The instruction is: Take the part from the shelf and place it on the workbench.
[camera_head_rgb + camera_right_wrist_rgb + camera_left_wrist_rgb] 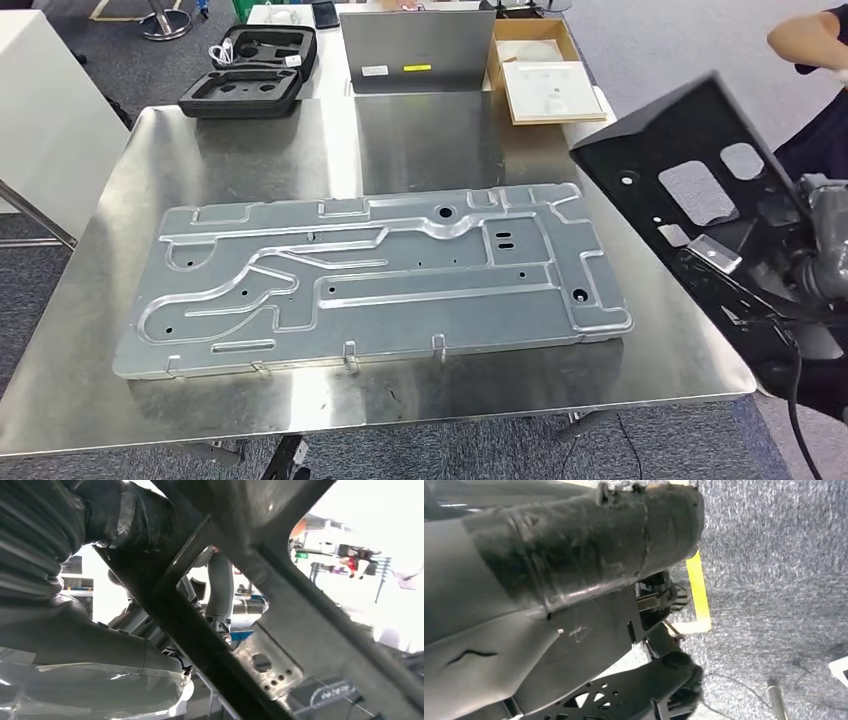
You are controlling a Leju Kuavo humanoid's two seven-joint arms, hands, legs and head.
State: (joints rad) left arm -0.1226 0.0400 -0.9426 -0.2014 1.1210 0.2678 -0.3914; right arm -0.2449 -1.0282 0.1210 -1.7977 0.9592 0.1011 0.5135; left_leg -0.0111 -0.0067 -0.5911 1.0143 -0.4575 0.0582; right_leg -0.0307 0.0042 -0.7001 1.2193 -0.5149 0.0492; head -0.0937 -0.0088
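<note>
1. Black sheet-metal part with rectangular cut-outs (690, 200) is what you see at the right of the head view; it is tilted, raised above the right edge of the bench, and not resting on it.
2. Your right robot hand (822, 250) holds that black part from its far right side; in the right wrist view the grey ribbed cover and thumb of the right robot hand (75, 625) lie against the dark frame of the part (220, 645), with a small silver bracket with holes (267, 667) fixed to it.
3. You have the shiny stainless-steel bench (400, 140) in front of you; a large flat grey stamped metal panel with raised ribs and holes (370, 275) lies across its middle, well apart from the black part's lower edge but near its left corner.
4. At the far edge of the bench stand an open black foam-lined case (255, 70), an upright grey metal plate with a yellow label (415, 50) and an open cardboard box with white contents (545, 70).
5. A person's arm in a dark sleeve (810, 40) shows at the top right corner, above the black part.
6. Your left robot hand (549, 580) hangs over grey carpet with a yellow floor marking (699, 595); you cannot tell from this view whether its fingers are spread or closed.
</note>
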